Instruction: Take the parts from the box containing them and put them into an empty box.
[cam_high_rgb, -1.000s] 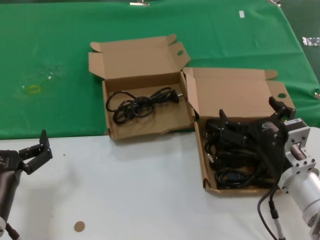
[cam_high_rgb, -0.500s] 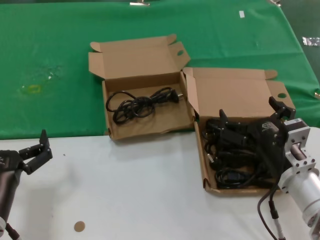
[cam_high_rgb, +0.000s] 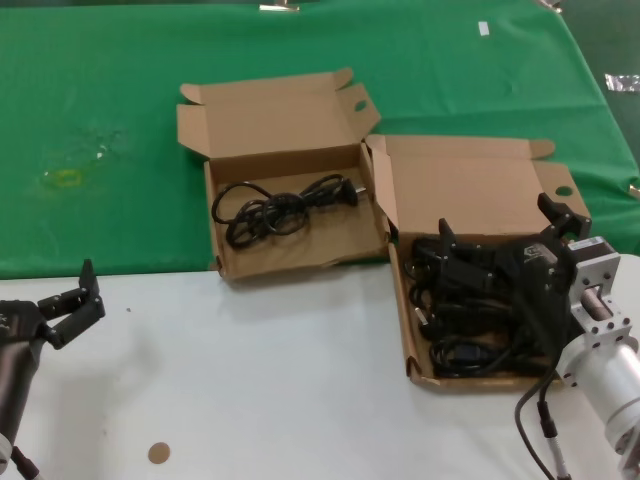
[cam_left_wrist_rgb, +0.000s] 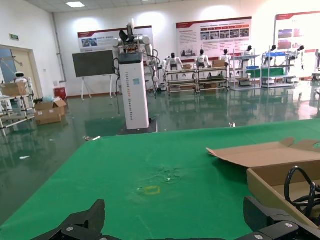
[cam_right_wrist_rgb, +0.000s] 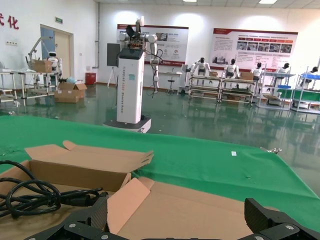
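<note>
Two boxes stand open on the worktop, touching at one corner. One cord (cam_high_rgb: 283, 207) already lies in the receiving box (cam_high_rgb: 300, 262) at the middle of the worktop, on the edge of the green cloth (cam_high_rgb: 120, 110). Many parts (cam_high_rgb: 462, 322) fill the full box (cam_high_rgb: 412, 340) at the right edge. My right tool (cam_high_rgb: 498, 238) is low over this pile with fingers spread wide and nothing between them, I think to take the next bundle. My left tool (cam_high_rgb: 72, 300) waits open near the left edge, leaving the way between the boxes free.
</note>
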